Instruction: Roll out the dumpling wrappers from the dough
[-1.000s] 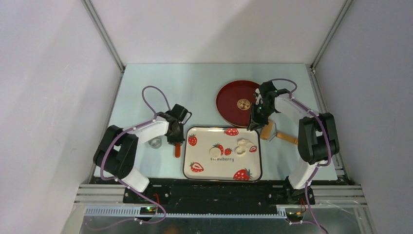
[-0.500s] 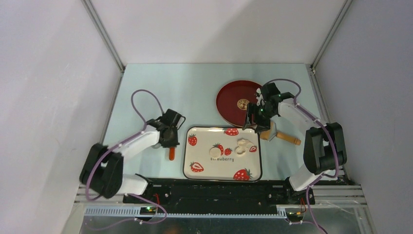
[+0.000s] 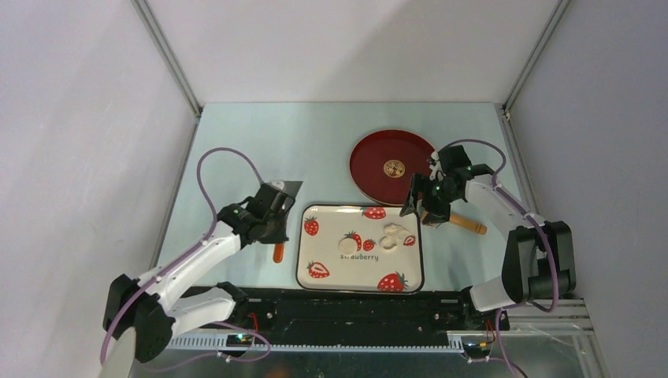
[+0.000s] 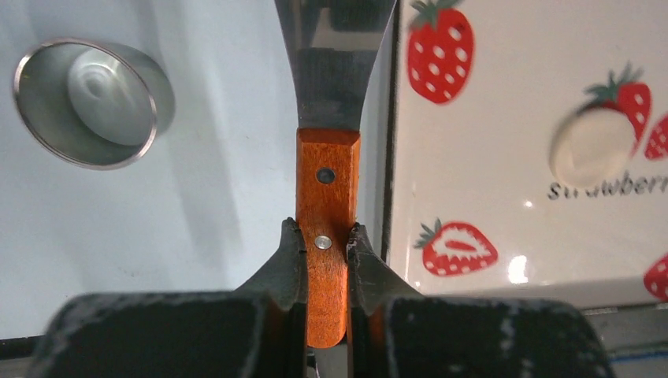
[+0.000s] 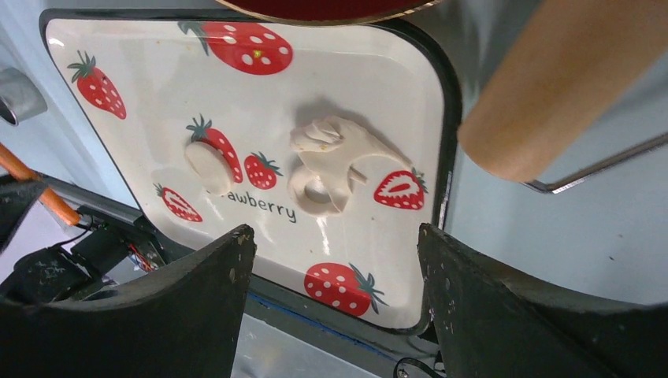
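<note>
Left gripper (image 4: 321,240) clamps the spatula (image 4: 327,169) handle and has pulled back slightly, blade just beside the plate (image 5: 378,87). Right gripper (image 5: 335,236), jaws wide, has shifted from the red tray (image 3: 378,161) toward the roller (image 5: 551,87). Wrapper (image 5: 207,167) and holed dough (image 5: 331,165) sit apart on the plate. Likely next step: lifting the wrapper.

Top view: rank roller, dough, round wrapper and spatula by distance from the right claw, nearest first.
From the right claw:
1. roller, on the table just to its right.
2. dough, right part of the plate.
3. wrapper, middle of the plate.
4. spatula, past the plate's left edge.
</note>
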Controlling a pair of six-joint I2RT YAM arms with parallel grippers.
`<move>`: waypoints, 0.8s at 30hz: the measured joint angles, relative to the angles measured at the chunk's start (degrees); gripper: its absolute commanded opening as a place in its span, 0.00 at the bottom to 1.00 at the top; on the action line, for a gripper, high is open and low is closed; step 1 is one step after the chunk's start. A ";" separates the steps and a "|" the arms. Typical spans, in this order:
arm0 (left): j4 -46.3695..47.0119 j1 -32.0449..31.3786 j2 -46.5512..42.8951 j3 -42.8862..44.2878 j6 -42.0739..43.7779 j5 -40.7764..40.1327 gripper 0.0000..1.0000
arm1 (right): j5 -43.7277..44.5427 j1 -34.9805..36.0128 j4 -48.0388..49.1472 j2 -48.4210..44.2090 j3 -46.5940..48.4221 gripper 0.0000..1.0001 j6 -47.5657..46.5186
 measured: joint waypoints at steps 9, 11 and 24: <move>-5.16 -12.83 -6.10 0.00 -4.63 1.27 0.00 | 0.59 -3.91 -0.35 -2.16 -2.64 0.79 0.02; -6.08 -16.50 -5.99 0.00 -6.12 1.22 0.00 | 0.92 -4.22 -0.50 -2.16 -2.67 0.76 0.00; -8.28 -37.73 -1.46 -0.15 -17.00 2.45 0.00 | 1.55 -5.60 0.72 0.00 -9.38 0.55 0.00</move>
